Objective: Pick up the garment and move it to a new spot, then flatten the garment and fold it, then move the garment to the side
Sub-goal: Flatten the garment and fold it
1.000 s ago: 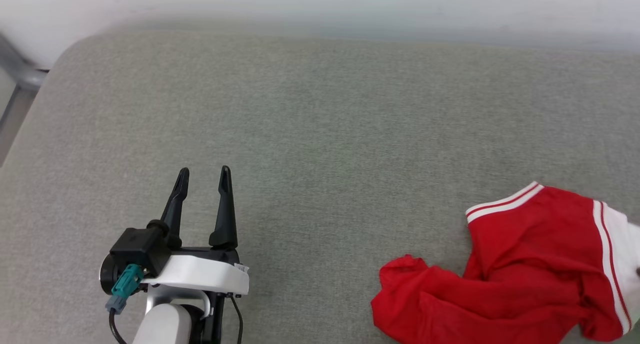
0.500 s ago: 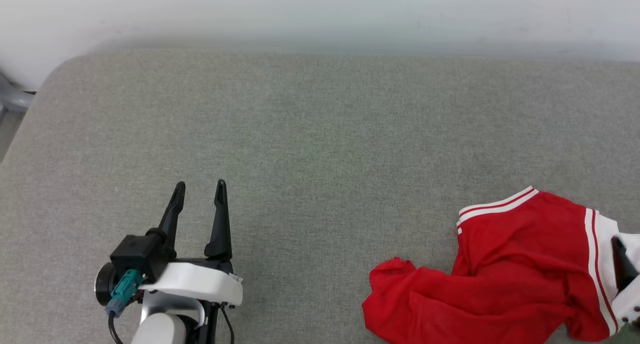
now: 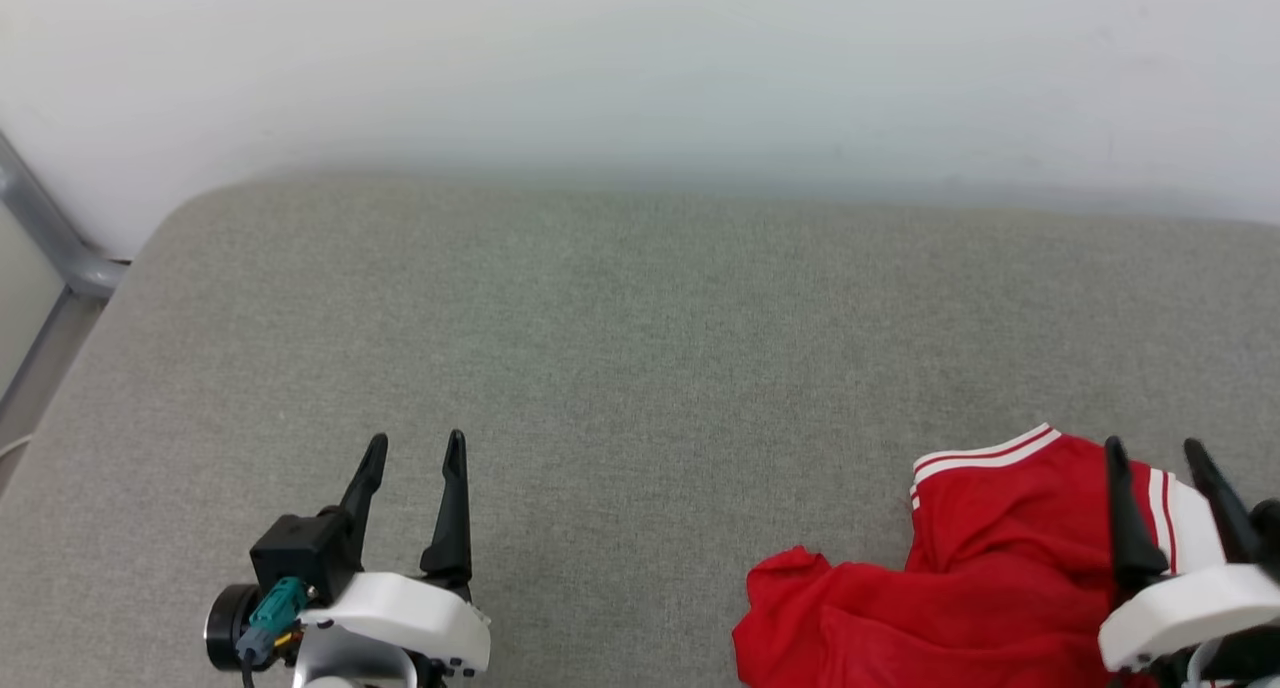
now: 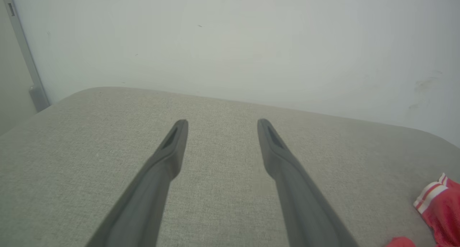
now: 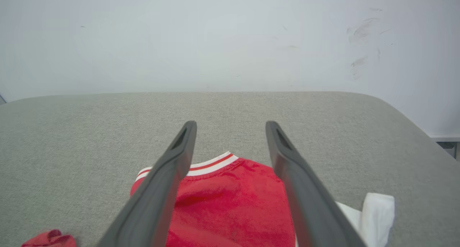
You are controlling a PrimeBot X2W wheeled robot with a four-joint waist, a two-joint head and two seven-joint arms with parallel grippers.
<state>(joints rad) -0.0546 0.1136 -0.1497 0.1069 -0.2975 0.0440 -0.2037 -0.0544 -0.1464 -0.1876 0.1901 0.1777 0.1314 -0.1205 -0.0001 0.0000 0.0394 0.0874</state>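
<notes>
The garment [image 3: 960, 578], a bright red shirt with white sleeves and striped trim, lies crumpled at the lower right of the grey cushion [image 3: 640, 348]. My right gripper [image 3: 1153, 450] hovers over its right part, open, nothing between the fingers. From the right wrist, the red cloth [image 5: 233, 204] lies below the open gripper [image 5: 231, 125], with a white sleeve [image 5: 377, 211] at the right. My left gripper [image 3: 417, 443] stands open over bare cushion at the lower left, far from the shirt. The left wrist view has that open gripper [image 4: 221, 122] and a corner of the garment [image 4: 436, 200] at the far right.
A pale wall [image 3: 640, 68] runs along the cushion's far edge. A grey metal frame [image 3: 50, 258] stands past the cushion's left end. Bare cushion spreads between the two grippers and toward the wall. The cushion's right end [image 5: 413, 125] curves down near a baseboard.
The camera has tilted, so the scene sits lower in view. My right gripper has come up into view over the garment's right side and opened. The garment lies about as before.
</notes>
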